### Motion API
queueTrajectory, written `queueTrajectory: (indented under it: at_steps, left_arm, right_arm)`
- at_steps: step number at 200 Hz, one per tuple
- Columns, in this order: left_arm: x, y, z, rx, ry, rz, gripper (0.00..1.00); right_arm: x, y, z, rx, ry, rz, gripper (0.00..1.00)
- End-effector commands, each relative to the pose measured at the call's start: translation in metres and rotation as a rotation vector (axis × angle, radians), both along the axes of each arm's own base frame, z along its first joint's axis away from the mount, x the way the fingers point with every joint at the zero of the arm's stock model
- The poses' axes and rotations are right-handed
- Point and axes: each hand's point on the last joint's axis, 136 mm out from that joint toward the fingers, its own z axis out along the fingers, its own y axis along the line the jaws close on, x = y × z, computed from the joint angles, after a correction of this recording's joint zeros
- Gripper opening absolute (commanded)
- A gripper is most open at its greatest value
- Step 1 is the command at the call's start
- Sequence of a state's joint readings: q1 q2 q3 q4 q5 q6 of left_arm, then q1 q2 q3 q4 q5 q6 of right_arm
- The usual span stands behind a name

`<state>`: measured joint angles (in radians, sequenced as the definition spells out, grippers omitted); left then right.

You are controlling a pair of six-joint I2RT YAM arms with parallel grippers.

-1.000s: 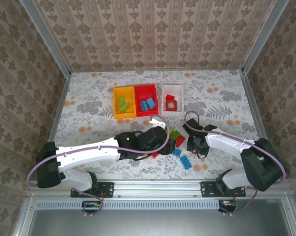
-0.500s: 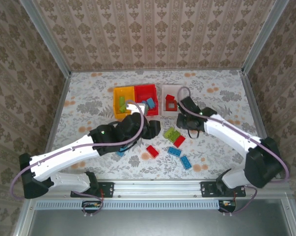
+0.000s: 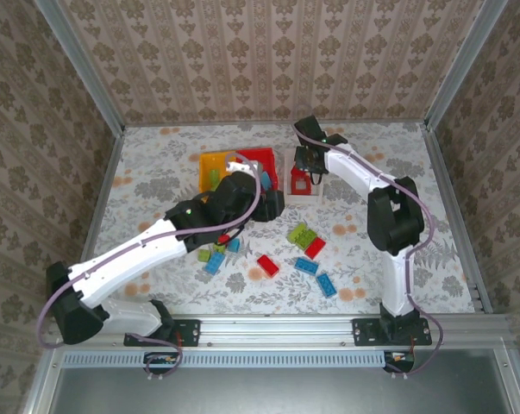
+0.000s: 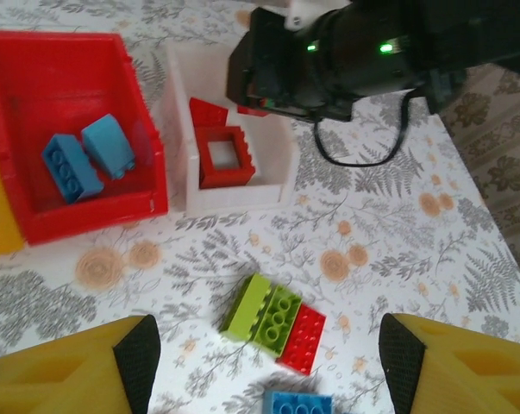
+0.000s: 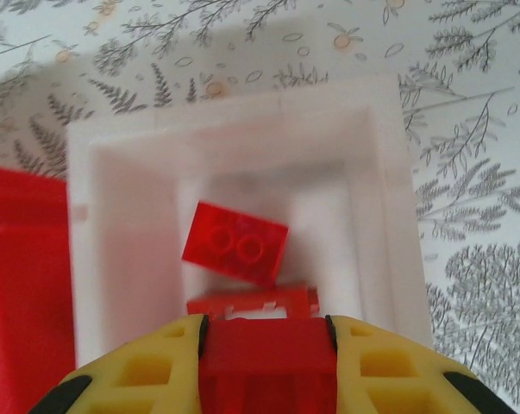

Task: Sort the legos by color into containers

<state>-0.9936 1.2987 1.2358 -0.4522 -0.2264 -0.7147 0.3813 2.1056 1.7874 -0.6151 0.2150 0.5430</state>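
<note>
My right pincer (image 5: 266, 329) is clamped on a red brick (image 5: 266, 371), hanging directly above the white bin (image 5: 242, 116), which sits toward 1 o'clock on the worktop (image 3: 156, 190). That bin is collecting reds: a smaller red block (image 5: 236, 243) and the hollow red frame (image 4: 222, 178) lie inside. I judge the held piece is poised there for release.

My left pincer (image 4: 270, 354) stands wide and empty above the unsorted pile at 6 o'clock of the bins. There a lime-green pair (image 4: 261, 315) touches a loose red plate (image 4: 301, 341), with a blue piece (image 4: 298, 404) just beside. Open jaws suit the next pick.

Two blue bricks (image 4: 70, 168) lie in the red bin (image 4: 87, 211), and greens lie in the yellow bin (image 3: 204, 172).
</note>
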Motion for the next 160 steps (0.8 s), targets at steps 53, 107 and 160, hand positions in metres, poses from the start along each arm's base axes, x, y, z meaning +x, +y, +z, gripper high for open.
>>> queueTrajectory:
  at_steps: [53, 107, 160]
  left_arm:
    - [0.018, -0.006, 0.011, -0.026, -0.011, -0.015, 0.71]
    - [-0.001, 0.067, -0.039, 0.124, 0.117, 0.176, 0.71]
    - [-0.039, 0.160, -0.122, 0.271, 0.387, 0.339, 0.76]
  right_arm:
    - [0.025, -0.002, -0.002, -0.111, 0.018, 0.011, 0.49]
    - [0.013, 0.022, 0.076, -0.092, -0.120, 0.099, 0.64]
    - [-0.082, 0.096, 0.150, 0.084, -0.354, 0.395, 0.69]
